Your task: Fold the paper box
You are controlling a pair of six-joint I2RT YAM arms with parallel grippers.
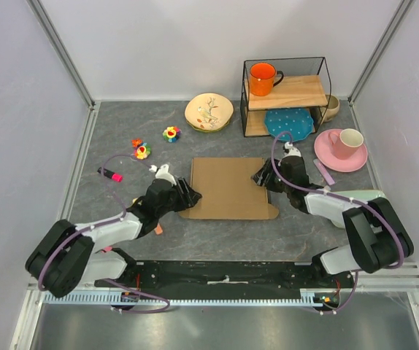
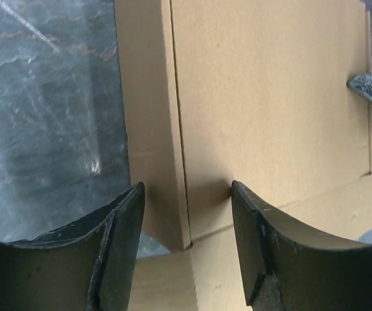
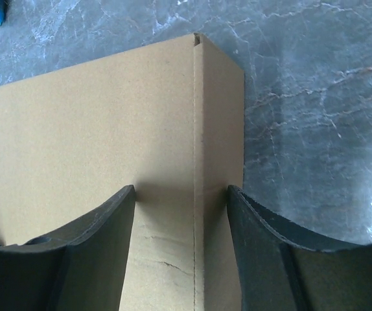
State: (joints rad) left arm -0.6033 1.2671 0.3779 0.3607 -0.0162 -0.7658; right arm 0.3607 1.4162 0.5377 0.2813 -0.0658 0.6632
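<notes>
1. Box (image 1: 228,188) sits folded into shape in the middle of the top view, on the grey tabletop (image 1: 231,142). Its side creases run up and down the frame. The side walls stand up, so the folding looks mostly done.
2. Left claw (image 2: 186,194) sits at the box's left edge, at the lower centre of its wrist view. It is released, with the jaws apart and clamping nothing. One finger is over the narrow left wall (image 2: 150,116) and the other over the main panel, so the crease runs between them. That placement seems chosen to catch the wall right at its fold line.
3. Right claw (image 3: 181,194) mirrors this at the box's right edge, likewise released and holding nothing. Its fingers straddle the scored crease, with the outer finger over the right wall (image 3: 220,129).
4. Having a claw on each side at once probably keeps the light box from sliding or turning when a flap is raised.
5. I cannot tell whether the fingertips touch the cardboard or hang just above it. Both wrist views look down at a slant past them.
6. The shelf (image 1: 301,91) and pink cup (image 1: 350,140) at the upper right, and the toys (image 1: 142,151) at the upper left, stand well apart from the box. I judge them far enough away not to hinder the flaps.
</notes>
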